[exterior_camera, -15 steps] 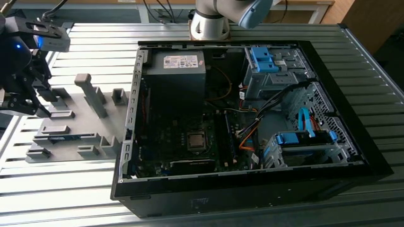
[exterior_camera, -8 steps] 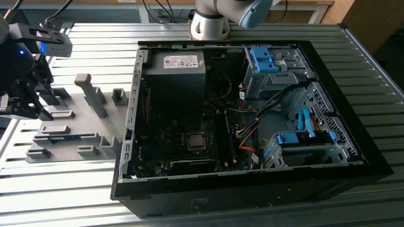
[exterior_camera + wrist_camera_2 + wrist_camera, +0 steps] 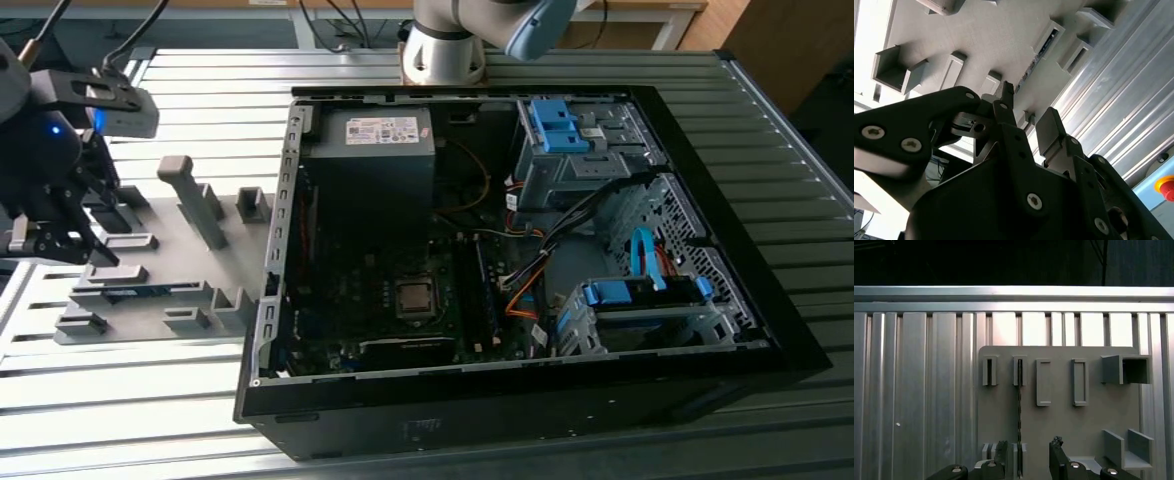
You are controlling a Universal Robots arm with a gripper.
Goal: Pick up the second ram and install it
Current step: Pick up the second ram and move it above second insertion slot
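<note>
Ram [image 3: 1019, 415] stands on edge in slots of the grey plate [image 3: 1064, 425], a thin dark line in the first wrist view. In the exterior view the ram [image 3: 134, 291] is a blue-green strip at lower left, well apart from the open case [image 3: 534, 415]. Gripper [image 3: 1029, 457] hovers over one end of it, fingers [image 3: 1002, 455] spread and holding nothing. The line passes between them, closer to one finger. Its long axis runs parallel to the slats of the table [image 3: 914, 390], so the fingers appear to straddle its broad faces, slightly off centre.
</note>
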